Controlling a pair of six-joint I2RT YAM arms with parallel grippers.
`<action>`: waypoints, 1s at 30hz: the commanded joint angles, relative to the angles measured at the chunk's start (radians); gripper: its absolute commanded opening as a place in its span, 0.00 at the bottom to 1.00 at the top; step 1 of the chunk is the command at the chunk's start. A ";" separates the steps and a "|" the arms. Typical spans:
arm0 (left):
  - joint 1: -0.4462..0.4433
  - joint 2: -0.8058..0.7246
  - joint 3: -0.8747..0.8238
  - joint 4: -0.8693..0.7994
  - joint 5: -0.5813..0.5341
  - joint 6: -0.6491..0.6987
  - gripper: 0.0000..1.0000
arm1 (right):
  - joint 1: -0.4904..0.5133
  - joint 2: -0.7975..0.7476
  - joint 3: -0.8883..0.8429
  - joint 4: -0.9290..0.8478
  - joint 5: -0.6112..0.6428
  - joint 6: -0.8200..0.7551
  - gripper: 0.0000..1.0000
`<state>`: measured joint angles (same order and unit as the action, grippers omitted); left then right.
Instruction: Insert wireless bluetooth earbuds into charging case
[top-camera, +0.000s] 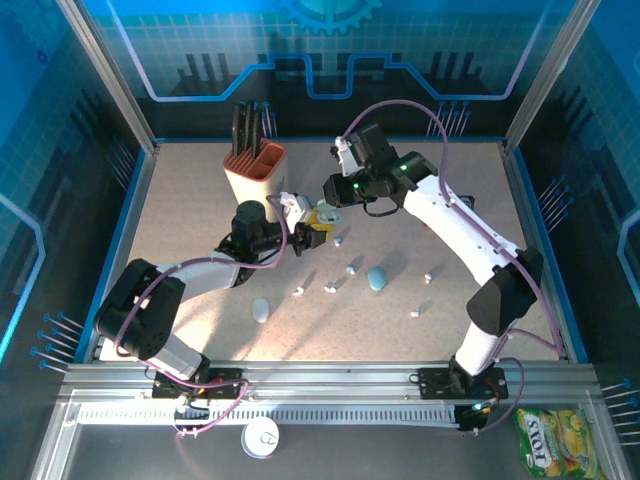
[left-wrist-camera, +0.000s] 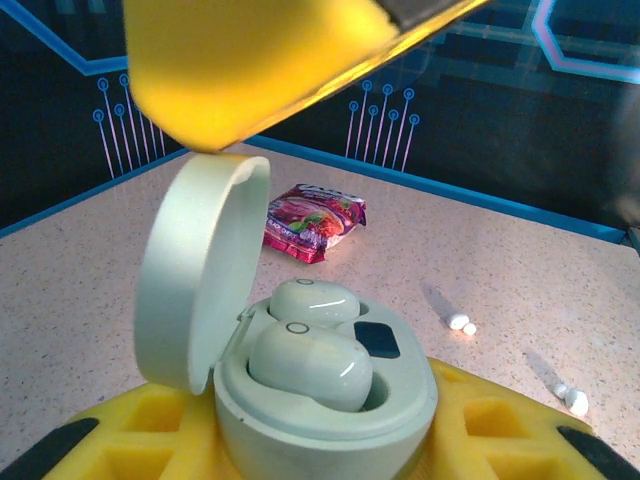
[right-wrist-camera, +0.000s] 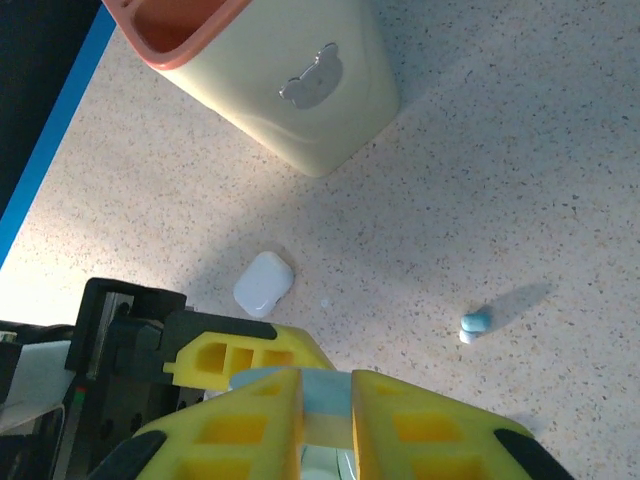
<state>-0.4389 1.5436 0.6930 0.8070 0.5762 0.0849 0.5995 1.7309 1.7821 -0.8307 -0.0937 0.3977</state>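
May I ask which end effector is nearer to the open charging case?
Left. The left end effector grips the open charging case; the right end effector sits partly open just above it.

That pale green pebble-shaped plastic charging case (left-wrist-camera: 330, 430) looks matt, unlike the two glossy rounded earbuds (left-wrist-camera: 310, 362) inside. The speckled tabletop (left-wrist-camera: 100, 300) looks matt and grainy; the pink snack packet (left-wrist-camera: 313, 220) is shiny, crinkled foil.

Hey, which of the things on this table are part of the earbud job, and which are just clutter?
Job:
open pale green oval charging case
two pale green buds seated in it
tiny white loose earbuds
blue pebble-shaped case
white pebble-shaped case

Lying about:
cream cup with orange rim
pink snack packet
yellow-green sweets bag
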 joint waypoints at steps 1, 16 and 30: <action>-0.001 -0.029 0.032 0.030 0.003 -0.008 0.35 | -0.015 -0.018 -0.017 -0.087 -0.039 -0.046 0.20; -0.003 -0.058 0.113 -0.015 0.008 -0.094 0.35 | -0.208 -0.241 -0.238 0.080 -0.407 0.250 0.53; -0.041 -0.110 0.245 -0.194 0.043 -0.150 0.35 | -0.302 -0.261 -0.420 0.533 -0.831 0.644 0.66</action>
<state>-0.4702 1.4696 0.9001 0.6548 0.5850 -0.0322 0.3096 1.4647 1.3731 -0.4263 -0.8349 0.9237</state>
